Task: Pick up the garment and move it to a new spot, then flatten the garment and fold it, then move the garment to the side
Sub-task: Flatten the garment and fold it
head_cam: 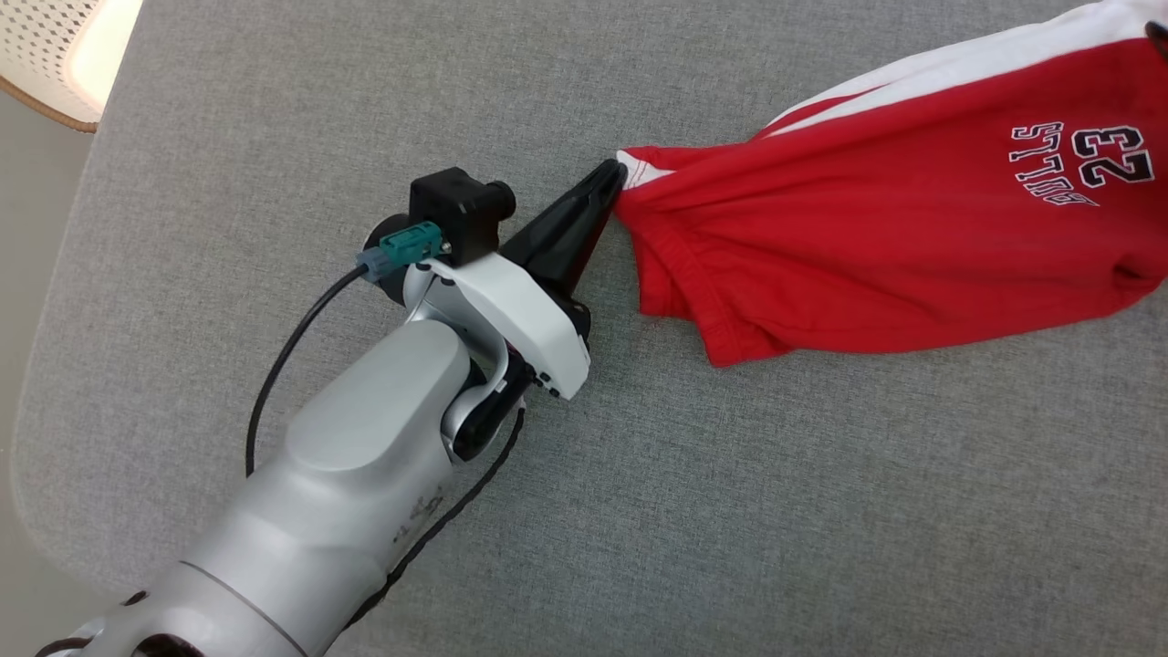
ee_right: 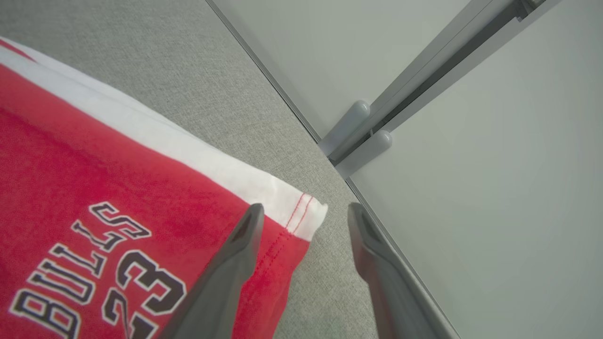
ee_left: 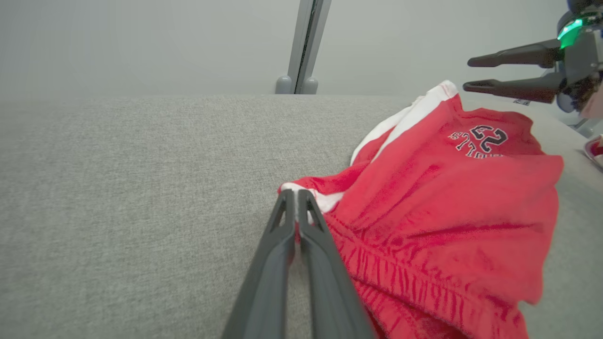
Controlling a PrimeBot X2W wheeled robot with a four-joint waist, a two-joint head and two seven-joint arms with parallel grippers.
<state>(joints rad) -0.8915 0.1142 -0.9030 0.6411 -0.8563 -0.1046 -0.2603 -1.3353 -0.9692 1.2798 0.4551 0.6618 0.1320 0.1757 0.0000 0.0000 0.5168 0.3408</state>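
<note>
The garment point(head_cam: 876, 246) is a pair of red shorts with a white side stripe and "BULLS 23" printed in black and white, lying stretched over the grey cloth surface at the right. My left gripper point(head_cam: 613, 175) is shut on its left corner by the waistband, and the left wrist view shows the garment point(ee_left: 443, 226) pinched between that gripper's point(ee_left: 297, 194) closed tips. My right gripper point(ee_right: 304, 209) stands open just above the garment point(ee_right: 94, 188) at its white-hemmed far corner, holding nothing. From the left wrist that open right gripper point(ee_left: 471, 73) hovers above the cloth's far end.
The grey fabric-covered surface point(head_cam: 639, 511) spreads wide to the left and front of the garment. A perforated pale chair or basket point(head_cam: 55, 55) sits beyond the top left corner. A grey wall with a vertical rail point(ee_left: 306, 47) borders the far edge.
</note>
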